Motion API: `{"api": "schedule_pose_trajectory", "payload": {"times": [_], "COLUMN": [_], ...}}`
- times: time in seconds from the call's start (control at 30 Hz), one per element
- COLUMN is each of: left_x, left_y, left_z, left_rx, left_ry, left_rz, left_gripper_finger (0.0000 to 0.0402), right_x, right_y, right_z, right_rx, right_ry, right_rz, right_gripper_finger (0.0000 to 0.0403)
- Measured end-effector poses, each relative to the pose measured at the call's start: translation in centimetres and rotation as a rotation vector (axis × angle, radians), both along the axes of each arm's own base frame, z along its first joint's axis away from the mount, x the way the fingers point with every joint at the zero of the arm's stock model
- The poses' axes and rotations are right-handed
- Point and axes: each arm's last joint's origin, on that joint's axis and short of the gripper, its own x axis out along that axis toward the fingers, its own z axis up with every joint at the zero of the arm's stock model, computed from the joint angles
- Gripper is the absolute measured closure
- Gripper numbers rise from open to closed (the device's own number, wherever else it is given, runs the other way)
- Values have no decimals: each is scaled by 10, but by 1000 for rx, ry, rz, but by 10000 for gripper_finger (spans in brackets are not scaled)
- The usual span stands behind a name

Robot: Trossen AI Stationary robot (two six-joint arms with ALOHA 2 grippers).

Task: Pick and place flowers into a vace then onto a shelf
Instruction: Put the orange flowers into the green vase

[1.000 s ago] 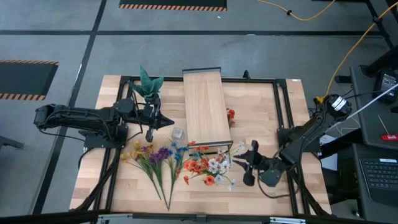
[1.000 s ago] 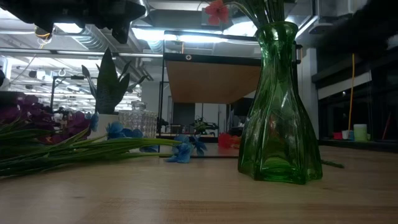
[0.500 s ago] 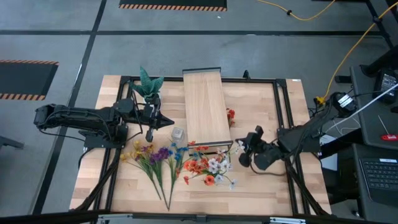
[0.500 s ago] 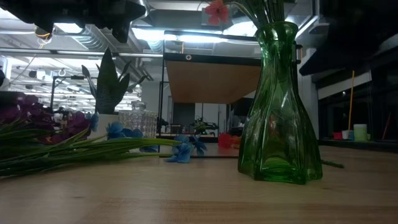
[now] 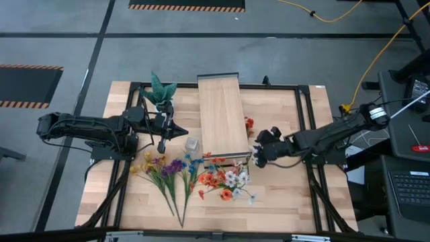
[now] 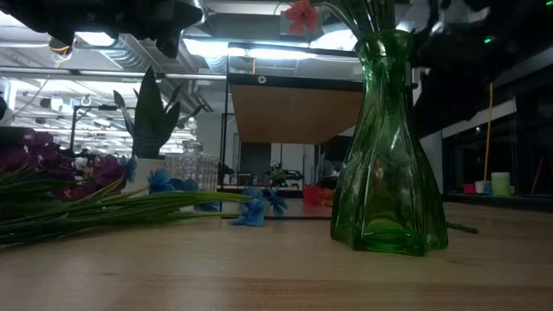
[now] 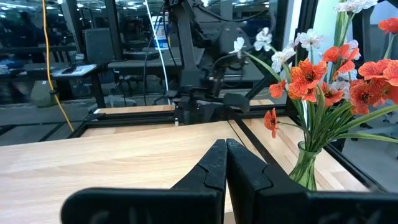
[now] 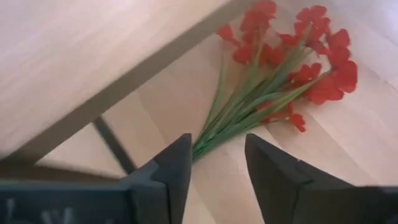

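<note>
Red flowers [image 8: 273,68] are light and floppy; grip the bundled stems. Right gripper [image 8: 214,163] hovers above, fingers apart.

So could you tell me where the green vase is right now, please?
In the high view the green vase is hidden under its red and white flowers, just off the shelf's near end, with the right gripper beside it.
</note>
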Motion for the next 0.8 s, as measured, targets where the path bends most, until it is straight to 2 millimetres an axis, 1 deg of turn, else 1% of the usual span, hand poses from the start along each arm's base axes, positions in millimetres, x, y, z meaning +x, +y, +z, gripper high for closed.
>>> {"api": "schedule_pose_trajectory", "payload": {"times": [0.13,0.23,0.3,0.47,0.6,0.8], "left_x": [0,0,0,0,0,0], "left_y": [0,0,0,0,0,0], "left_z": [0,0,0,-1,-1,-1], "left_rx": [0,0,0,0,0,0], "left_ry": [0,2,4,7,7,7], "left_rz": [-1,0,-1,0,-1,-1], "left_gripper_finger": [398,398,398,398,398,398], "right_x": [4,1,0,-5,-10,-8], "right_y": [-16,-25,-31,-45,-50,-51], "right_z": [-3,-18,-29,-45,-52,-51], "right_rx": [60,97,140,143,156,156], "right_ry": [10,0,-53,-157,-147,-181], "right_rz": [-23,-7,3,-28,-66,-75], "right_gripper_finger": [234,234,235,237,236,236]}}
